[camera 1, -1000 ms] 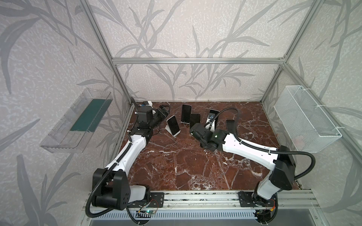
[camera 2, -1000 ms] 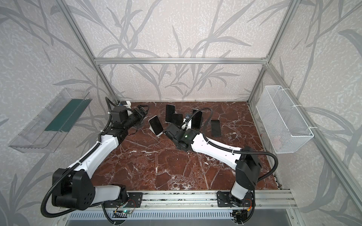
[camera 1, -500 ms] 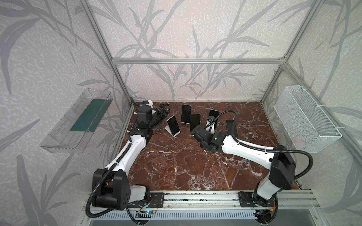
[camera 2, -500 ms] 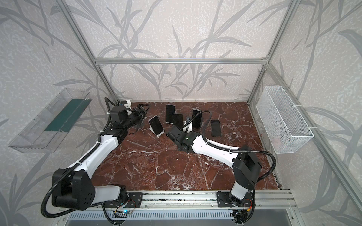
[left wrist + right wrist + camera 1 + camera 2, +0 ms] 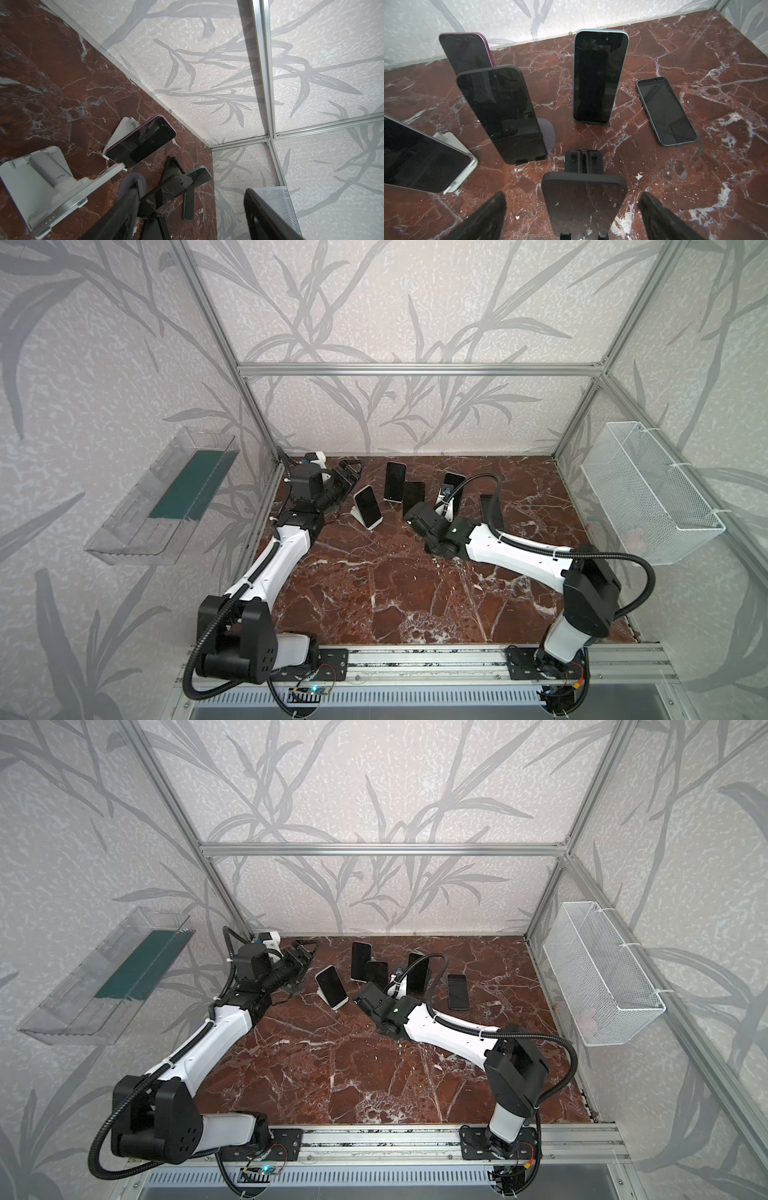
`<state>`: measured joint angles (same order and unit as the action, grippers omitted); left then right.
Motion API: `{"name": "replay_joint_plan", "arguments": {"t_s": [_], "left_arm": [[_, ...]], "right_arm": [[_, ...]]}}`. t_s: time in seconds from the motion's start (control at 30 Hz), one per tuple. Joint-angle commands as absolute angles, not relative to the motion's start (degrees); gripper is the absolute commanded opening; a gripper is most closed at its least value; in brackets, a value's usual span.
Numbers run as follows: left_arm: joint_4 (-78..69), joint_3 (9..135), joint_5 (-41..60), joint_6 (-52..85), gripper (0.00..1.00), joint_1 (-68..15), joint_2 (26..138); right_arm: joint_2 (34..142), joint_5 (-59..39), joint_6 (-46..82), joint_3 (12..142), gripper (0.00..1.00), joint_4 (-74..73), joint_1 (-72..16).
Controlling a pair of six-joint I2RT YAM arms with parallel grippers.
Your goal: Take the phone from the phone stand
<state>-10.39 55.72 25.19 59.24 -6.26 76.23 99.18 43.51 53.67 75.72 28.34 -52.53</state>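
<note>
right jaws wide, flanking black phone (image 5: 584, 199) seen only in right wrist view | left jaws parted, gripping nothing

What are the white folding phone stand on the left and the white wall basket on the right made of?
White folding phone stand: smooth matte plates with a grey hinge barrel, plastic or painted metal, cannot tell which. White wall basket: fine metal-looking mesh on a wire frame, painted white, see-through.

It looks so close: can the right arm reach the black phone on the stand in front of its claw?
Probably yes: the right claw is open, the black phone sits between its fingers, and nothing blocks it.
</note>
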Motion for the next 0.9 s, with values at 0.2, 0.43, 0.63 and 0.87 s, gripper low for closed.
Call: {"name": "replay_joint_plan", "arguments": {"t_s": [0.2, 0.43, 0.63, 0.87], "left_arm": [[-12.44, 55.68, 26.12, 60.14, 0.80, -6.68, 76.29], [-12.59, 55.77, 26.28, 60.20, 0.81, -6.68, 76.55], [-12.65, 55.71, 26.28, 60.18, 0.80, -6.64, 76.53], [-13.42, 55.38, 26.54, 60.72, 0.81, -6.43, 76.30]], "right_arm": [[101.48, 45.43, 53.53, 75.43, 0.99, 25.48, -50.98], [103.11, 46.45, 54.25, 75.24, 0.97, 25.59, -50.29], [103.54, 47.24, 55.06, 74.69, 0.94, 25.44, -50.10], [104.05, 47.49, 55.65, 74.01, 0.87, 24.60, -49.72]]}}
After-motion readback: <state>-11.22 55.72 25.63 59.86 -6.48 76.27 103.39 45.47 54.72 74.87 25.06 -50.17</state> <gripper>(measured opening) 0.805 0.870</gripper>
